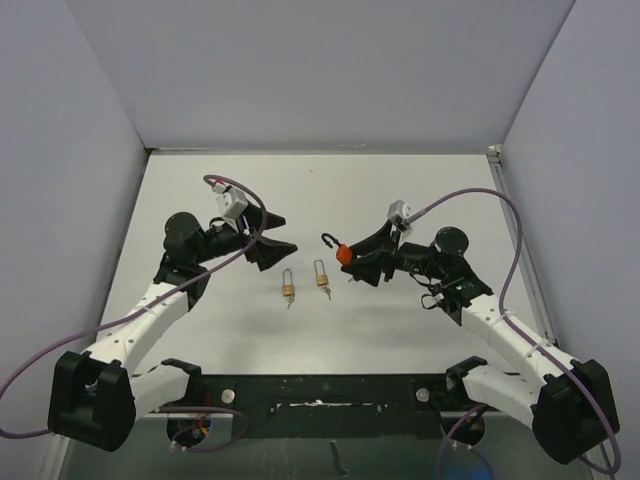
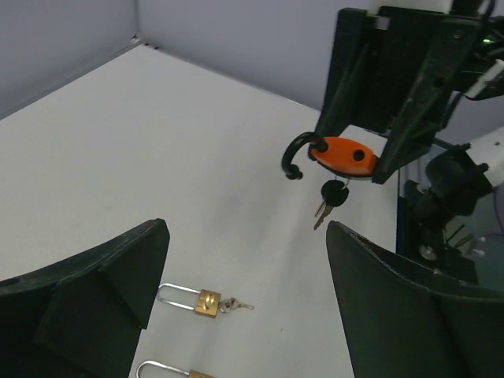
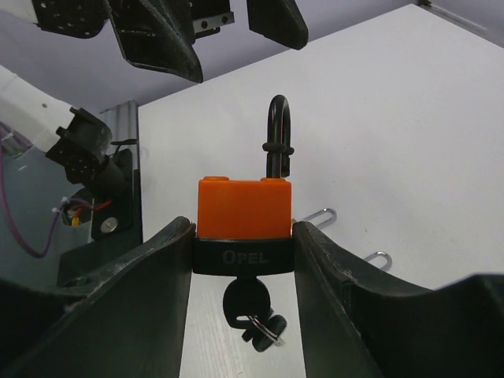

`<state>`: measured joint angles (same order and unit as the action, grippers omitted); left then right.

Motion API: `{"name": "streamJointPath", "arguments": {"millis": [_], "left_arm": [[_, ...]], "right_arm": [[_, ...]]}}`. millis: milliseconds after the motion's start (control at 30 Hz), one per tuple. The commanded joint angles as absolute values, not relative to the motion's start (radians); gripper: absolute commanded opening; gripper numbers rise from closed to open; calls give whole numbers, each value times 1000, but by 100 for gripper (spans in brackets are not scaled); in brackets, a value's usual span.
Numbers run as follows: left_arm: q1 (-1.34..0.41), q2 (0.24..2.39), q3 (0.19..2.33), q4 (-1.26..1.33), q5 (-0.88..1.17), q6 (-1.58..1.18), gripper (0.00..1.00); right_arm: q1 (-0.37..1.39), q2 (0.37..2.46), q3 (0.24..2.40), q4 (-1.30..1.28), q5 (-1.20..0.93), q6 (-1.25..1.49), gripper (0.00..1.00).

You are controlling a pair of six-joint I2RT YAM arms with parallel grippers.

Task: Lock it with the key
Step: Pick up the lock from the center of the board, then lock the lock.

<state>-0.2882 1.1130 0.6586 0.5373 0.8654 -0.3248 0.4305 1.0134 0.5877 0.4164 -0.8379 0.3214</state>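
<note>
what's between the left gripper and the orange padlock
Only bare table, seen in the top view, between the left gripper and the orange padlock; both brass padlocks sit lower in frame.

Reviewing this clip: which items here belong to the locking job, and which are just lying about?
Job:
- orange padlock, shackle open, clamped in the right tool
- black-headed key in its keyhole
- left tool, open, nearby

Lying about:
- two brass padlocks on the table
</note>
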Motion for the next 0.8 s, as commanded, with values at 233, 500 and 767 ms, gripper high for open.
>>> {"name": "streamJointPath", "arguments": {"millis": [233,500,767], "left_arm": [[-391,1120,686,737,1154,-350,74],[-412,1133,698,719,1127,-333,74],[-453,1179,715,772,1054,-376,67]], "right_arm": [[423,1068,566,868,-1071,583,0],[429,1102,568,931,-1106,635,0],[459,1086,584,826,-1093,563,0]]}}
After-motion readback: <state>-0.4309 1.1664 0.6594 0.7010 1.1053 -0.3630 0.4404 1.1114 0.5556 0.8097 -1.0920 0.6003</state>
